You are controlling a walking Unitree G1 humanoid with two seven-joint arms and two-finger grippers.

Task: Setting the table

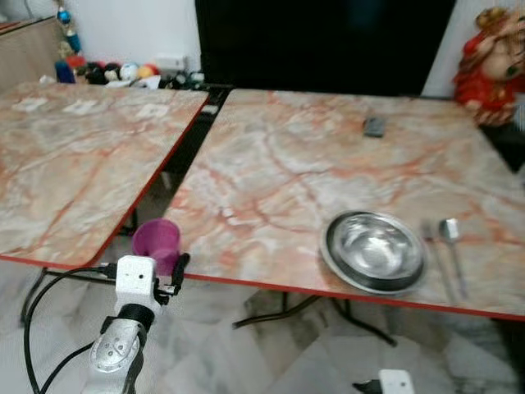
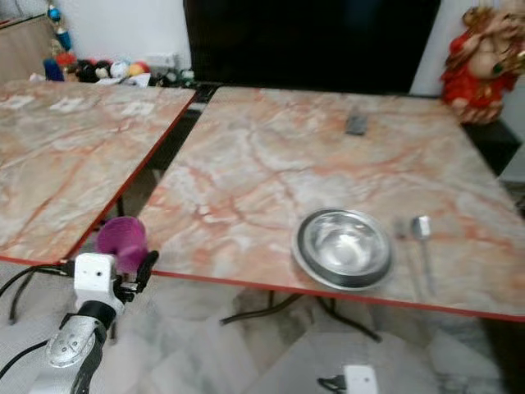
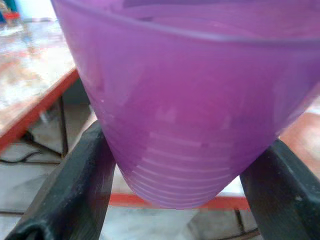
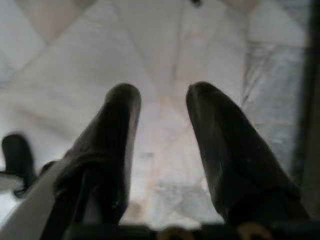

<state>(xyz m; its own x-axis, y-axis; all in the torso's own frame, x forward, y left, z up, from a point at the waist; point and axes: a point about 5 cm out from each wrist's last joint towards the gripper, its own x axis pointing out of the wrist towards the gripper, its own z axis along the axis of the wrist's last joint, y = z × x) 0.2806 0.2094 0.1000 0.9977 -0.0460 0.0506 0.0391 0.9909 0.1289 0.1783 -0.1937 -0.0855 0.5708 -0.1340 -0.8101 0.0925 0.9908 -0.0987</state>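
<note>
1. Your left gripper [image 1: 168, 267] has its jaws clamped on the purple plastic cup [image 1: 156, 241], held just off the near edge of the counter [image 1: 271, 172].
2. Right gripper [image 4: 162, 150] hangs released over the floor.
3. Next, judge clearance and carry the cup toward the steel bowl [image 1: 375, 250] and spoon [image 1: 453, 246].

Marble-patterned table [image 1: 271, 176] — steel bowl [image 1: 373, 250], spoon [image 1: 451, 246] just beside, small dark object [image 1: 374, 126] farther back.

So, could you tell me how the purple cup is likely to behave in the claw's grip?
The cup looks like thin plastic, so probably light and slightly squeezable. Its tapered, glossy wall may slip between the left claw's fingers.
</note>
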